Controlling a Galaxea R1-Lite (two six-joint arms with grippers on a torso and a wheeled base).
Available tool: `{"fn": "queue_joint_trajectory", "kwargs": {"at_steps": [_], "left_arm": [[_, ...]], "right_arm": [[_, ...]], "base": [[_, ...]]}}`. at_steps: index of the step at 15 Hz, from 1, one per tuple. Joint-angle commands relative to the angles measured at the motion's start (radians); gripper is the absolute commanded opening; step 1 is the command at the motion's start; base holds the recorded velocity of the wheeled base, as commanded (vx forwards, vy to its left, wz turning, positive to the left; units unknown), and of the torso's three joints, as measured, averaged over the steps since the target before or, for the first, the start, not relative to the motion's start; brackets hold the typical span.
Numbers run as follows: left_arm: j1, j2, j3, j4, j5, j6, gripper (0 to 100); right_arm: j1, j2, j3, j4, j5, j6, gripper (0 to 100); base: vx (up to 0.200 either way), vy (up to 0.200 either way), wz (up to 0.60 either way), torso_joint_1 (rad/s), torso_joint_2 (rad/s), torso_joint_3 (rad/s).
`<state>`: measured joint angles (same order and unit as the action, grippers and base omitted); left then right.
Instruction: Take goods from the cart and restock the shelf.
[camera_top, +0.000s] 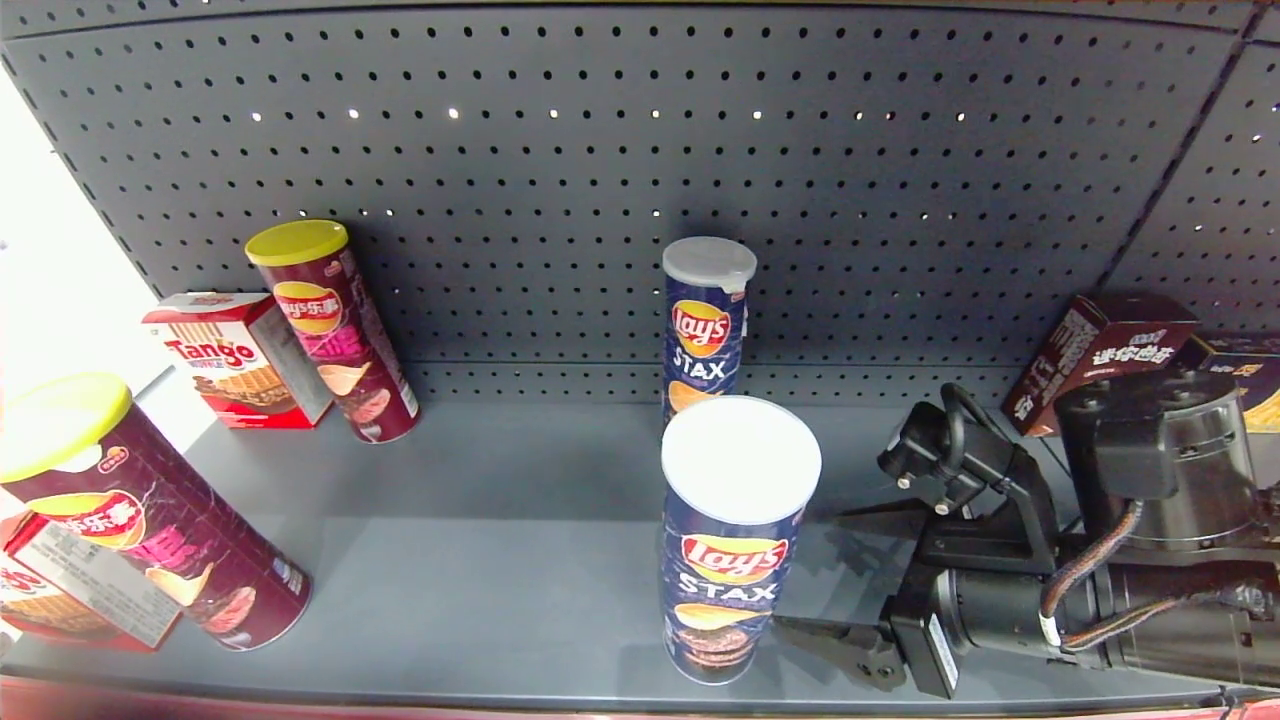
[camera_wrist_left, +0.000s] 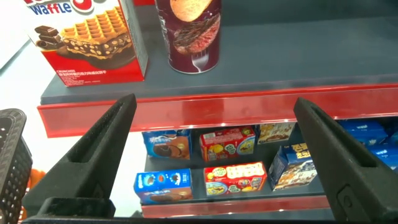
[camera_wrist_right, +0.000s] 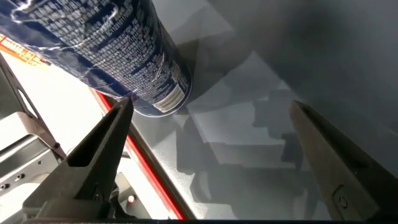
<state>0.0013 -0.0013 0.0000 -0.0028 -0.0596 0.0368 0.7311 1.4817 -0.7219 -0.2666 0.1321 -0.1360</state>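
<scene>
**Step in hand.** Judged to be the close of a placement. The front blue can stands upright on the shelf, close to its front edge and about midway along. The right end effector sits low over the shelf on the can's right with its fingers spread wide and nothing between them. The can lies just ahead of the fingertips; contact with the nearer finger cannot be confirmed.

**Next move.** It calls for drawing the right arm straight back to the right along the shelf without brushing the can, which has little margin at the front edge. The arm can then return to the cart for further stock.

**Left arm.** The left end effector hangs in front of and below the front edge, near the left end. It is spread and empty.

**Containers, largest first.**
- Black mesh basket, beside the left end effector: contents not determinable.
- Front maroon can, front left corner: yellow lid on.
- Front blue can: white lid on.
- Rear maroon can, back left: yellow lid on.
- Rear blue can, against the back edge directly behind the front one: clear lid on.
- Wafer box, just beside the rear maroon can: closed.
- Second wafer box, front left corner: closed.
- Brown box, back right: closed.

No contents are visible in any of them.
</scene>
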Motion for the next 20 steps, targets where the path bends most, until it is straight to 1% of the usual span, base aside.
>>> {"fn": "queue_joint_trajectory", "kwargs": {"at_steps": [1, 7, 11, 13, 15, 17, 19, 20], "left_arm": [[0.000, 0.001, 0.000, 0.000, 0.000, 0.002, 100], [0.000, 0.001, 0.000, 0.000, 0.000, 0.000, 100], [0.000, 0.001, 0.000, 0.000, 0.001, -0.002, 100], [0.000, 0.001, 0.000, 0.000, 0.000, 0.000, 100], [0.000, 0.001, 0.000, 0.000, 0.000, 0.000, 100], [0.000, 0.001, 0.000, 0.000, 0.000, 0.000, 100], [0.000, 0.001, 0.000, 0.000, 0.000, 0.002, 100], [0.000, 0.001, 0.000, 0.000, 0.000, 0.002, 100]], "right_arm": [[-0.004, -0.004, -0.002, 0.000, 0.000, -0.001, 100], [-0.002, 0.019, -0.030, -0.002, 0.000, -0.001, 100], [-0.022, -0.047, 0.006, 0.000, -0.017, 0.001, 100], [-0.098, -0.161, 0.042, 0.000, -0.019, 0.001, 100], [-0.190, -0.262, 0.042, 0.000, -0.020, 0.003, 100], [-0.326, -0.383, 0.052, 0.000, -0.023, 0.003, 100], [-0.506, -0.537, 0.088, 0.000, -0.023, 0.003, 100], [-0.506, -0.537, 0.088, 0.000, -0.023, 0.003, 100]], "base": [[0.000, 0.000, 0.00, 0.000, 0.00, 0.000], [0.000, 0.000, 0.00, 0.000, 0.00, 0.000], [0.000, 0.000, 0.00, 0.000, 0.00, 0.000], [0.000, 0.000, 0.00, 0.000, 0.00, 0.000], [0.000, 0.000, 0.00, 0.000, 0.00, 0.000], [0.000, 0.000, 0.00, 0.000, 0.00, 0.000], [0.000, 0.000, 0.00, 0.000, 0.00, 0.000], [0.000, 0.000, 0.00, 0.000, 0.00, 0.000]]}}
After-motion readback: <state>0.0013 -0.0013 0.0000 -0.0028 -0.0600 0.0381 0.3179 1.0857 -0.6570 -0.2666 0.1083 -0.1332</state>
